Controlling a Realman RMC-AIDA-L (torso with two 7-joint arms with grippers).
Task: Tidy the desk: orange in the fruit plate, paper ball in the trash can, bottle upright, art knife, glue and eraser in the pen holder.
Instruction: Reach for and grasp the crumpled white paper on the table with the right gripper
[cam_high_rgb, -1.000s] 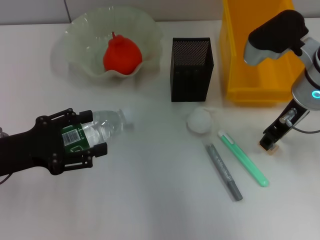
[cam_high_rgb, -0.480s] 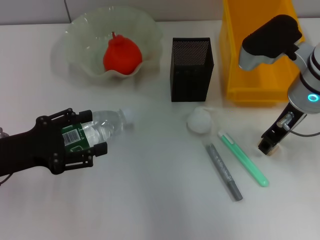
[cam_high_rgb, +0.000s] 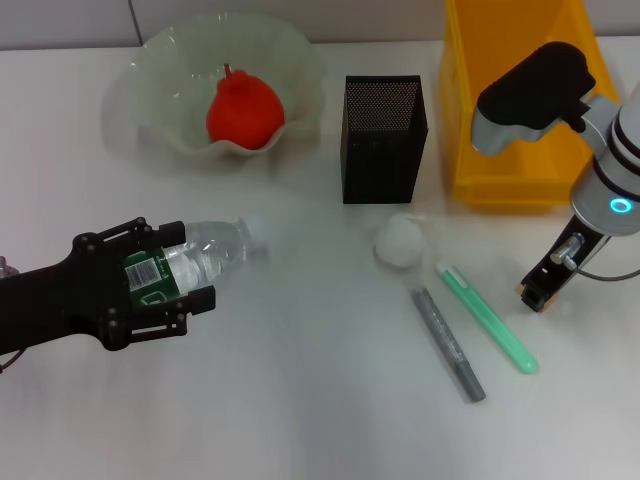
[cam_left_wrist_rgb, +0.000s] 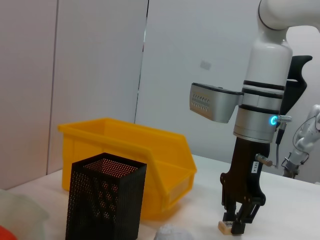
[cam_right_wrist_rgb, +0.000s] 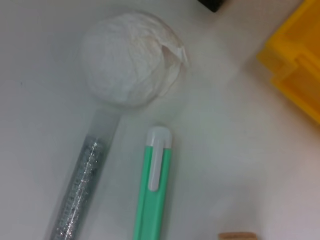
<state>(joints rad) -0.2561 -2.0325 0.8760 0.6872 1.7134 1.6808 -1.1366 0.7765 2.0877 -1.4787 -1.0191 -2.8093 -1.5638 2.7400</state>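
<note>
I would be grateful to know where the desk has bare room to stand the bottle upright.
The widest bare stretch is the near desk between the left pincer, shut on the bottle, and the art knife. Another lies between the fruit plate and the bottle. It is crowded by the plate and bottle.

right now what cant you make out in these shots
- Eraser: left wrist view, half behind the right tool; whether it is gripped is unclear.
- Bottle: head view, base covered by the left tool.
- Art knife: right wrist view, cut off by the edge.
</note>
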